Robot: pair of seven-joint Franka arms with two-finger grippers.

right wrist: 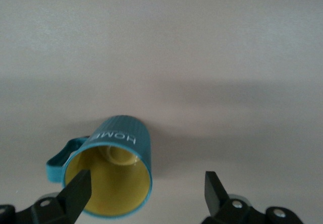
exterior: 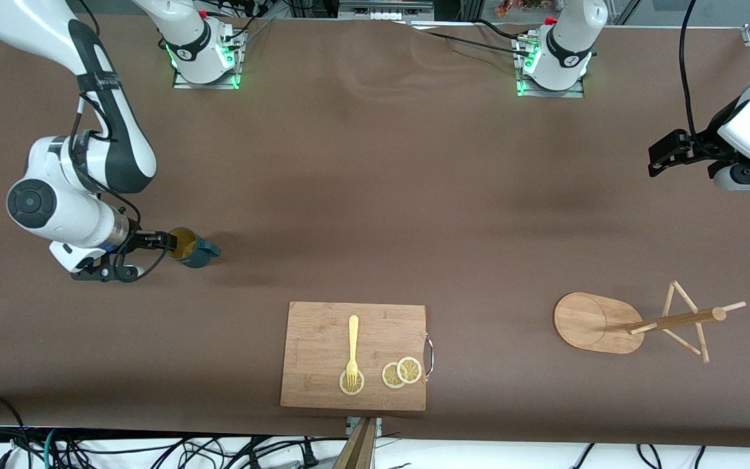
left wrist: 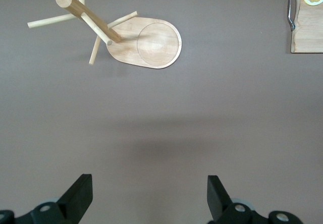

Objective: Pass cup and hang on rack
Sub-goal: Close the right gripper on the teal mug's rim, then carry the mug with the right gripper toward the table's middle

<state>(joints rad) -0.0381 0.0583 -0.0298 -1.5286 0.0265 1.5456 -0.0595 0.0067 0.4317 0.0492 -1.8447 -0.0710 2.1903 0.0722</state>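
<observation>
The dark teal cup with a yellow inside stands upright on the brown table toward the right arm's end. It also shows in the right wrist view, with its handle to one side. My right gripper is open right at the cup; one fingertip is over its mouth and the other is outside, so one wall lies between them. The wooden rack stands toward the left arm's end. My left gripper is open and empty, held over bare table there.
A bamboo cutting board lies at the table's edge nearest the front camera, bearing a yellow fork and lemon slices. Its corner shows in the left wrist view. Cables hang past that edge.
</observation>
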